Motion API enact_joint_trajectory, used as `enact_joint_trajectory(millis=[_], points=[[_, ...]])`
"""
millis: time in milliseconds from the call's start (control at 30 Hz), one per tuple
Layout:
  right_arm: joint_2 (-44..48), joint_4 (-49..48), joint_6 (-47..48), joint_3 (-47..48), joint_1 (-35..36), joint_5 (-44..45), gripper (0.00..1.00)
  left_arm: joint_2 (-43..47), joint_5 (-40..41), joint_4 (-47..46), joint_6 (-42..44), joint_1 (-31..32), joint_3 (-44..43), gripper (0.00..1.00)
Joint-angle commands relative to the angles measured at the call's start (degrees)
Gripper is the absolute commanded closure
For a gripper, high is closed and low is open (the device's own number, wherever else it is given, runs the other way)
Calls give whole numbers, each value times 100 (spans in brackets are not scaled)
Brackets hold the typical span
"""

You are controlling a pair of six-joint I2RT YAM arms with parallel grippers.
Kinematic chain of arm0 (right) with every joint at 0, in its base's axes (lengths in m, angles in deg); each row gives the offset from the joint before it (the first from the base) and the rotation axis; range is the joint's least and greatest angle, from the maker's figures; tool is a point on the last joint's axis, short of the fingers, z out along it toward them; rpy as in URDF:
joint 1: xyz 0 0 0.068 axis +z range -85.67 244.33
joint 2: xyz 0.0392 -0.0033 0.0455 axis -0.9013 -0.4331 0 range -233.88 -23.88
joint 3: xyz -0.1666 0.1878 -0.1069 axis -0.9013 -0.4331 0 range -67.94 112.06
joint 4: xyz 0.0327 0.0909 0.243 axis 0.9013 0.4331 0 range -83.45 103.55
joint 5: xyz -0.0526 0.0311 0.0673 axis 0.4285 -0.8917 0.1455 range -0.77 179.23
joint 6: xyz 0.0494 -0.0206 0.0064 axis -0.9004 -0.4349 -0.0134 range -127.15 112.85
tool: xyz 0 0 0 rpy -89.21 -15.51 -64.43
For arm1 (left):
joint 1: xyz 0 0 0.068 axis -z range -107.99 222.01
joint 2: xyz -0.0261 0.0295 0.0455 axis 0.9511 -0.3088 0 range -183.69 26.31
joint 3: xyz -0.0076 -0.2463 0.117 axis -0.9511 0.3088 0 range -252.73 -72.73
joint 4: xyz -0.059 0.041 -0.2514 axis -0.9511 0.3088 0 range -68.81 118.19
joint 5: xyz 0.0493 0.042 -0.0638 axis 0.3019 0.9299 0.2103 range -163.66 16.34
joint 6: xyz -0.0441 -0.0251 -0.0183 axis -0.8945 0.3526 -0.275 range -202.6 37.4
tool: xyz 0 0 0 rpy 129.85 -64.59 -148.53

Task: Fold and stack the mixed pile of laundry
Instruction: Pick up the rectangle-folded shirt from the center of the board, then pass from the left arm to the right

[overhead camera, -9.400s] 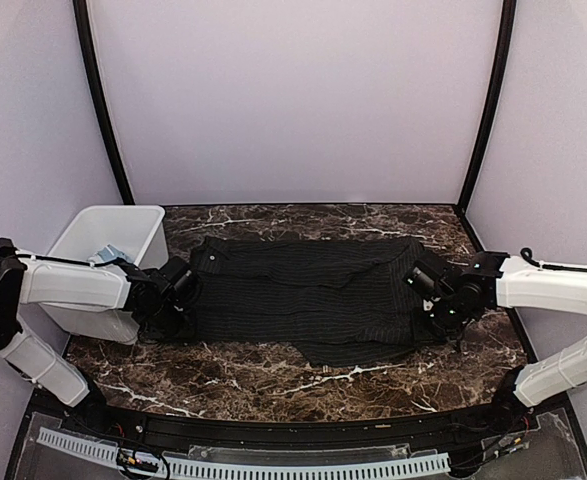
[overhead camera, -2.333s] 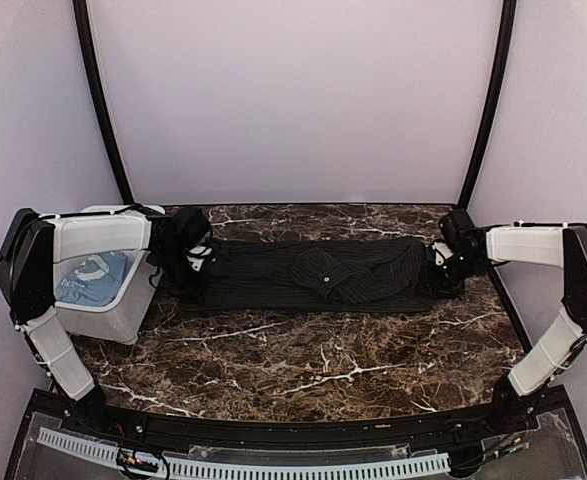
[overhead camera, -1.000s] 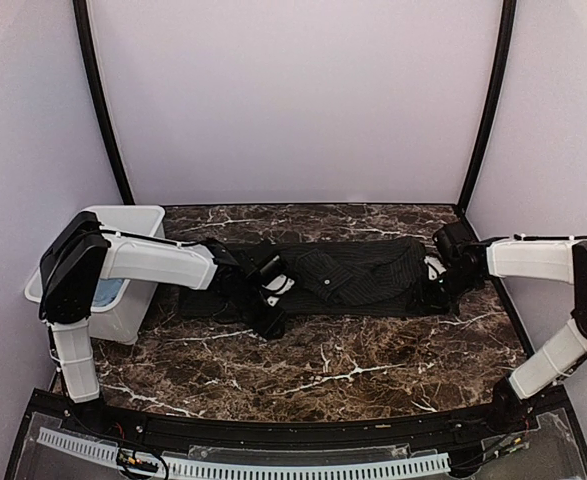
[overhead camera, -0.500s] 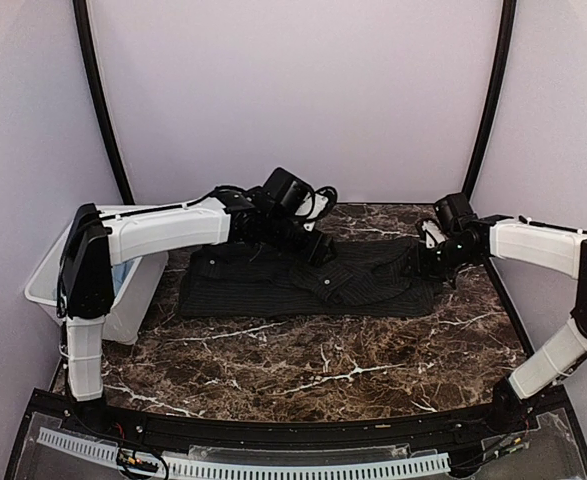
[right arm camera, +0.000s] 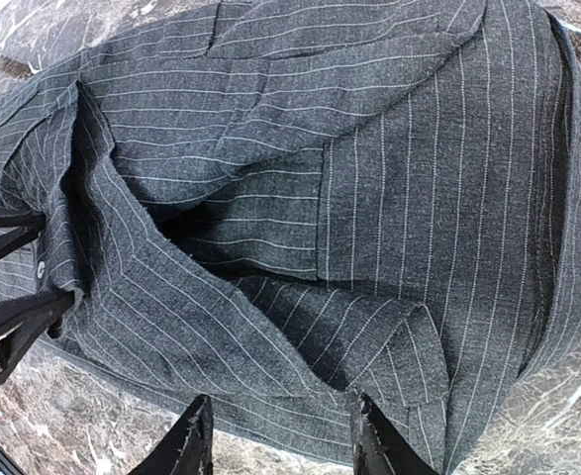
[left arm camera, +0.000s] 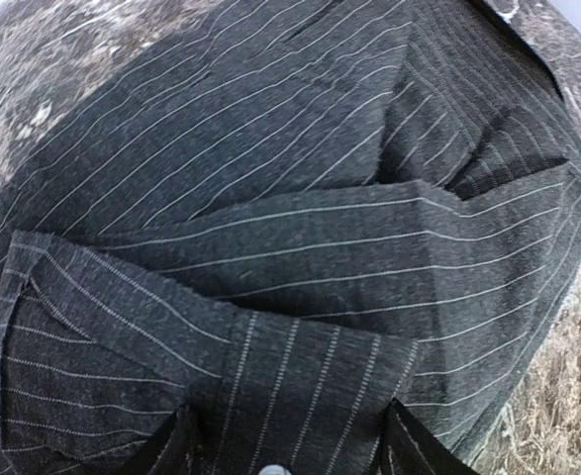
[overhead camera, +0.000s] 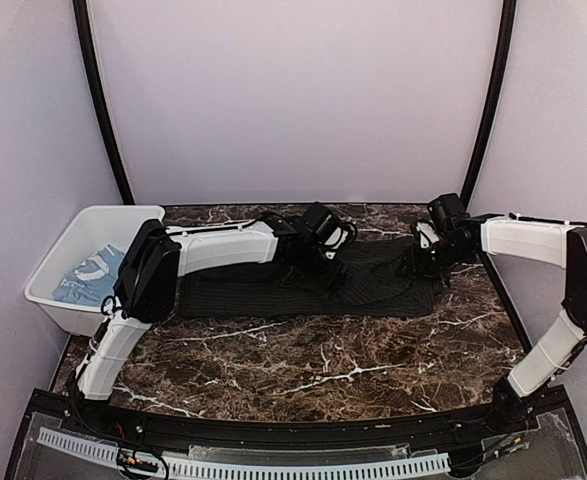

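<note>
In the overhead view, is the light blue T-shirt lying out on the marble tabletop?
No, the light blue T-shirt lies bunched inside the white bin, not on the tabletop.

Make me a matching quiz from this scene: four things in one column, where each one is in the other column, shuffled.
1 shirt
2 T-shirt
3 bin
4 right claw

A inside the bin
B at the table's left edge
C laid along the table's middle
D at the shirt's right end

Pairs: 1-C, 2-A, 3-B, 4-D
</note>
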Motion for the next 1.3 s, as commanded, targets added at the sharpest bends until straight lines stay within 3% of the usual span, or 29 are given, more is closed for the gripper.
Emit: enact_joint_trajectory(millis=[0,67,133,233,300,333,467,600,733,967,1267], points=[[119,-139,69,146,-22,-150,54,81,258,558,-42,-50,-382,43],[143,-172,90,163,-22,-217,52,76,149,627,79,-81,-474,46],[147,-180,127,198,-27,-283,49,46,64,661,214,-111,-501,57],[142,-176,174,260,-22,-369,47,9,16,737,274,-202,-495,84],[129,-171,204,344,-22,-462,46,80,10,820,342,-227,-451,97],[127,-180,210,374,-18,-528,46,220,12,796,388,-228,-408,99],[181,-315,404,521,78,-811,44,1089,-366,177,740,-241,478,100],[411,-717,875,521,246,-1207,36,2118,-906,-174,1482,-256,1289,100],[819,-1546,1357,182,402,-1740,30,2931,-1744,-158,2065,-519,1957,100],[1409,-2545,2420,-299,978,-2152,30,3586,-2921,528,3008,-726,2372,100],[1270,-2758,3493,-137,2087,-1570,30,4478,-3663,120,3798,-741,3228,100]])
